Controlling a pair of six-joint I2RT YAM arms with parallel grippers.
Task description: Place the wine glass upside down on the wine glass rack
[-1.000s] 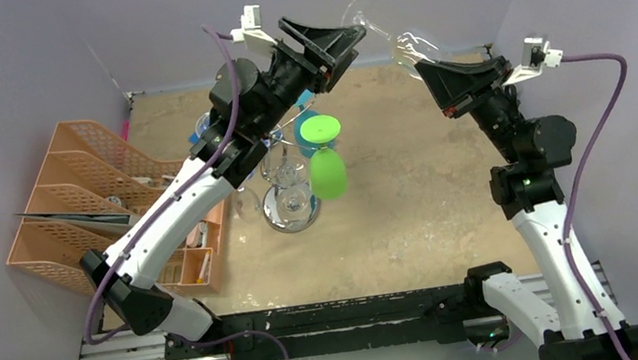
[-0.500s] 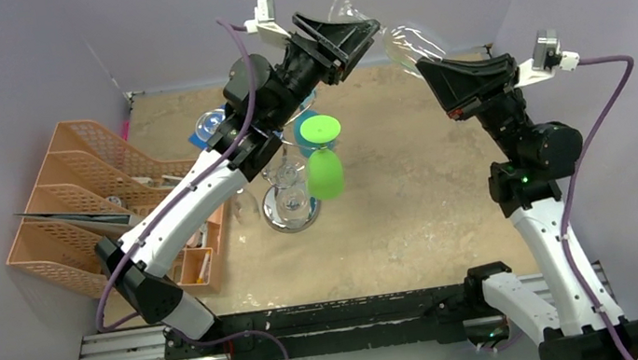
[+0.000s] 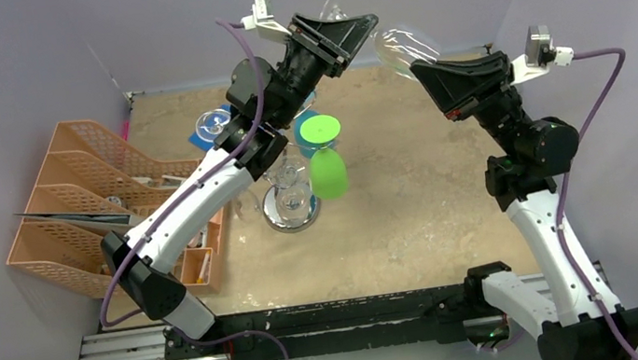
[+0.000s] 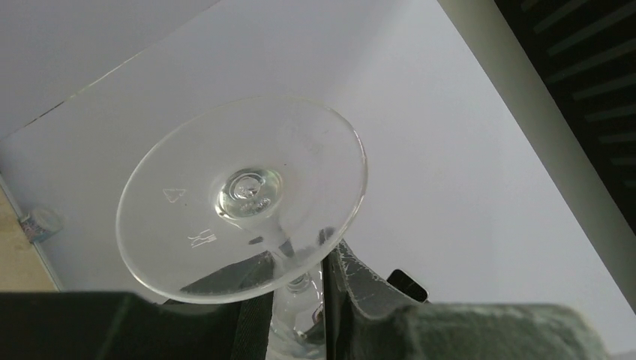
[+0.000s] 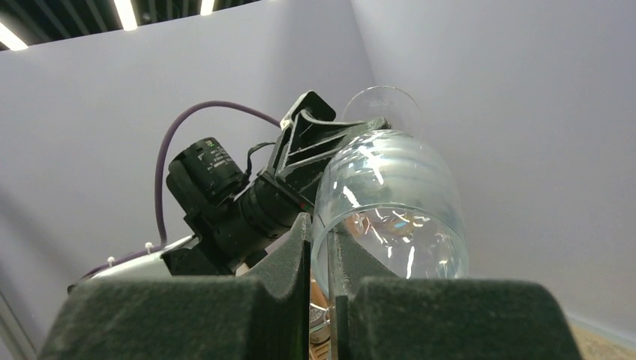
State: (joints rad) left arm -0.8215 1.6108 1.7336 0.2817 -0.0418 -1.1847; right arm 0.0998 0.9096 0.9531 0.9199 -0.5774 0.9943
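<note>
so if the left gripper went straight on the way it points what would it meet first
The foot of the wine glass, ahead of the left gripper closing on its stem; beyond that probably only wall.

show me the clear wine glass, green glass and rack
clear wine glass [image 4: 244,191], left wrist view, foot centre
green glass [image 3: 328,177], top view, bowl
wine glass rack [image 3: 286,222], top view, round base

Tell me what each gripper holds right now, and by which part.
Only the right gripper holds the clear wine glass: left gripper is still closing on its stem by the foot, right gripper pinches the bowl's rim wall.
</note>
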